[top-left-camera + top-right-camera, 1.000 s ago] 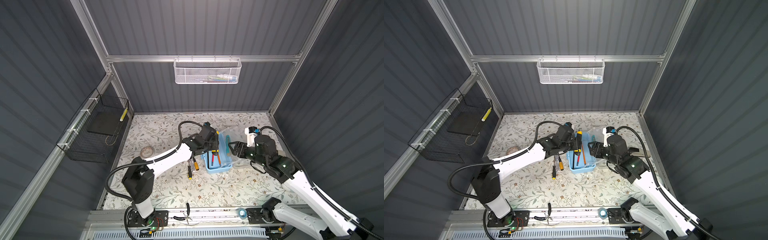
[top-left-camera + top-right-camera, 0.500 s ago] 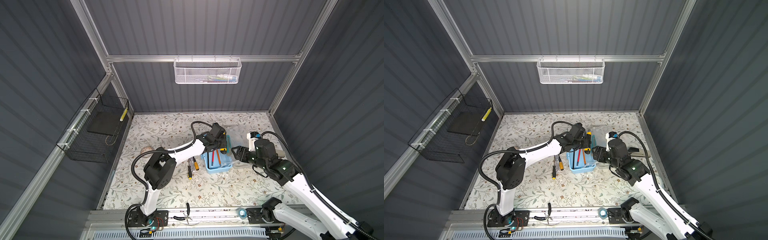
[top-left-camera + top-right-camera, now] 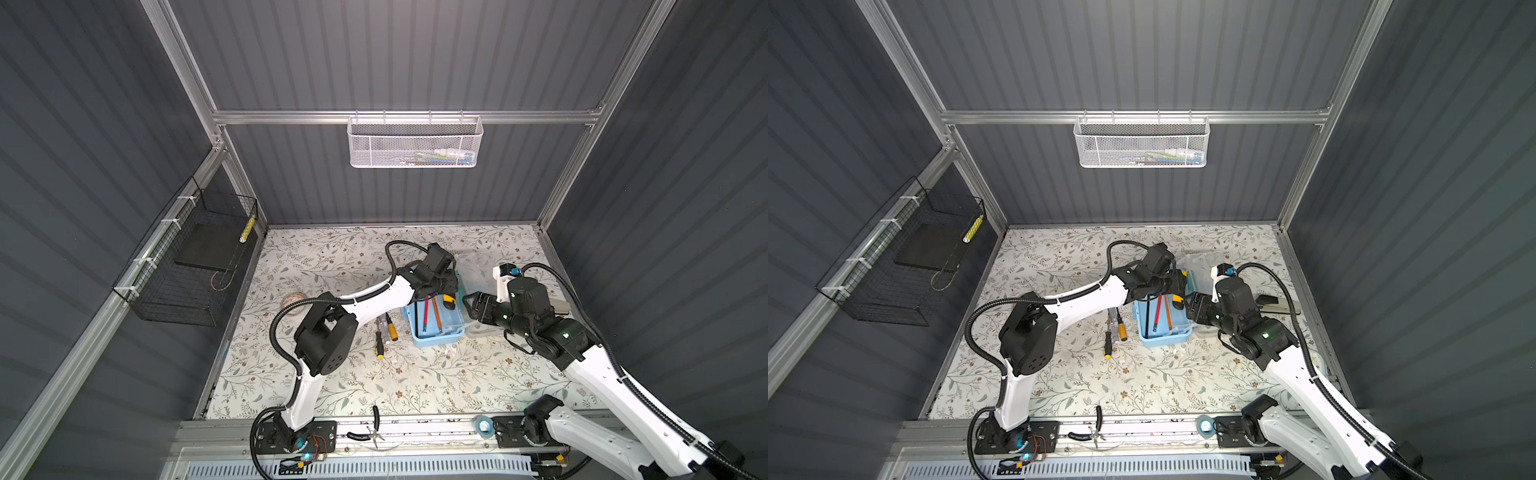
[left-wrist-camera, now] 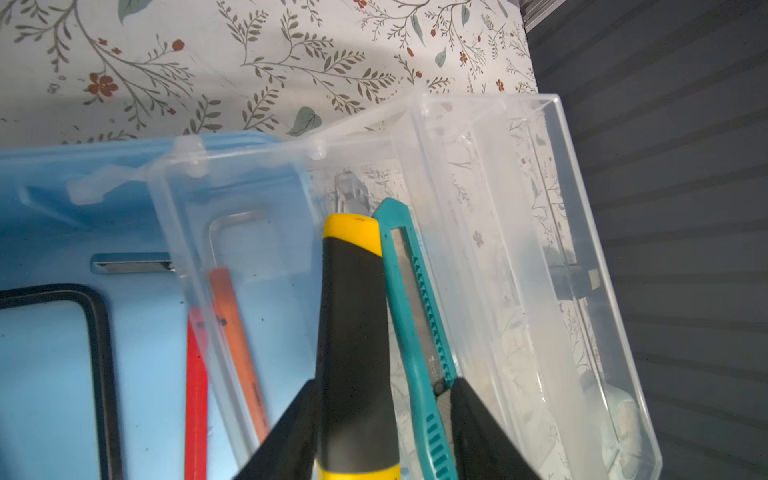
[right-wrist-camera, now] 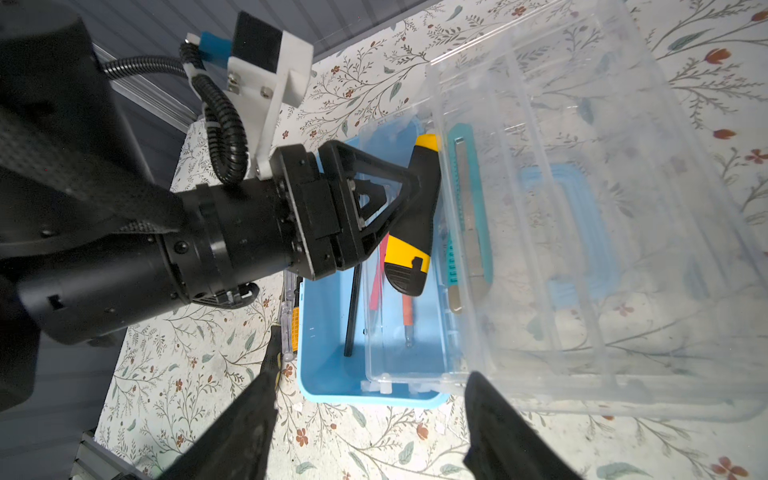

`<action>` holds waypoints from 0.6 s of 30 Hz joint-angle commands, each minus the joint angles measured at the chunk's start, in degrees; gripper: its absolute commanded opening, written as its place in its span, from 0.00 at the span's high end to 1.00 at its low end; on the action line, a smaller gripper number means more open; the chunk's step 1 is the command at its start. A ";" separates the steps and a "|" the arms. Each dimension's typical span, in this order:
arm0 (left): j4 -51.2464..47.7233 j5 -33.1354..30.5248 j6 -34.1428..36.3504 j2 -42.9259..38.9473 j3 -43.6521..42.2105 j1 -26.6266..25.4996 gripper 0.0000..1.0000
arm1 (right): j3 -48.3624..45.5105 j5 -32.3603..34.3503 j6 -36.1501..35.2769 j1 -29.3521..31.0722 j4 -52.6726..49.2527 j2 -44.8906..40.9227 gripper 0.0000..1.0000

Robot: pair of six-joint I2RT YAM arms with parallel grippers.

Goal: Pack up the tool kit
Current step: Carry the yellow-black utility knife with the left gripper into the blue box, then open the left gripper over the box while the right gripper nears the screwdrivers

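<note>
One table (image 3: 332, 374): floral-patterned sheet between grey walls; it carries the case and some loose tools.
Two arms: both reach to the case, the left arm from the left and the right arm from the right in both top views.
Black wire basket (image 3: 187, 270): hangs on the left wall, well apart from the case.
White mesh basket (image 3: 415, 141): hangs on the back-wall rail; the items inside are too small to name.
Clear lid (image 5: 582, 208): stands open on the case's right side, toward the right arm.
Light-blue case (image 3: 432, 338): on the table right of centre, open, with tools inside.
Left claw (image 4: 384, 382): over the case's far end, with only the yellow-black utility knife between its fingers; I cannot tell whether they press or sit loose.
Right claw (image 5: 370, 378): fingers apart with nothing between them, near the case's front right corner, just beside the lid.
Yellow-black utility knife (image 4: 353, 332): between the left claw's fingers, over the case's right half.
Teal utility knife (image 4: 415, 311): touching the yellow-black one along its lid side.
Red tool (image 3: 425, 313) and orange tool (image 3: 436, 311): side by side, lengthwise in the case.
Black hex key (image 5: 353, 307): in the case, along its left wall.
Screwdrivers (image 3: 379, 343): loose on the table, just left of the case.
Pliers (image 3: 376, 424): on the front rail, well apart from the case.
</note>
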 commanded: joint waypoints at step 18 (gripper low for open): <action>-23.56 -18.44 5.15 -36.61 -31.56 1.10 0.41 | 18.86 2.43 -3.04 13.89 -7.32 18.51 0.39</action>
